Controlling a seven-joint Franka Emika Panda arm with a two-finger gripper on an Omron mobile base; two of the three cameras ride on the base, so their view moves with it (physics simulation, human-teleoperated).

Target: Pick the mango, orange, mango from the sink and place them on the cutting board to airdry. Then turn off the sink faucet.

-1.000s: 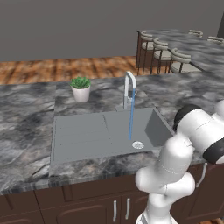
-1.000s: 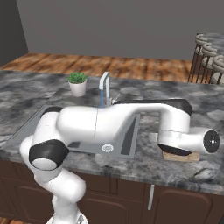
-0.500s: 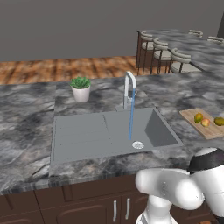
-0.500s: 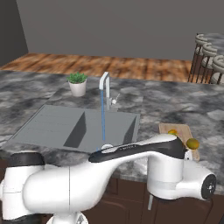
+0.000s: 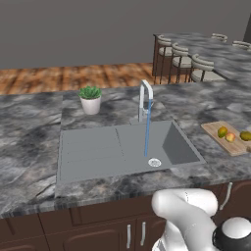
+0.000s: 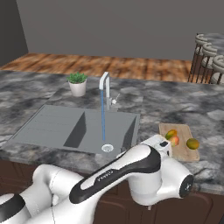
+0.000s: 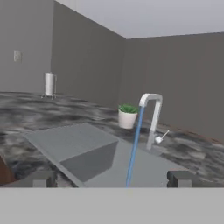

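Both mangoes (image 5: 222, 131) (image 5: 245, 136) and the orange (image 5: 230, 138) lie on the tan cutting board (image 5: 213, 128), right of the sink (image 5: 98, 147). From the right base view the cutting board (image 6: 186, 154) carries a mango (image 6: 171, 134), the orange (image 6: 175, 140) and the other mango (image 6: 192, 143). A blue stream of water runs from the sink faucet (image 5: 144, 100) (image 6: 105, 85) to the drain. In the hand view my gripper (image 7: 112, 179) is open and holds nothing, low at the counter's front, facing the faucet (image 7: 153, 118) across the sink (image 7: 74, 144).
A potted plant (image 5: 90, 98) (image 6: 78, 83) (image 7: 127, 116) stands behind the sink, left of the faucet. Bar stools (image 5: 191, 63) line a far counter at the back right. A paper towel holder (image 7: 49, 84) stands on the counter far off in the hand view.
My arm has swung from over the cutting board down to the counter's front, uncovering the fruits on the board. The gripper stays open and the water keeps running.
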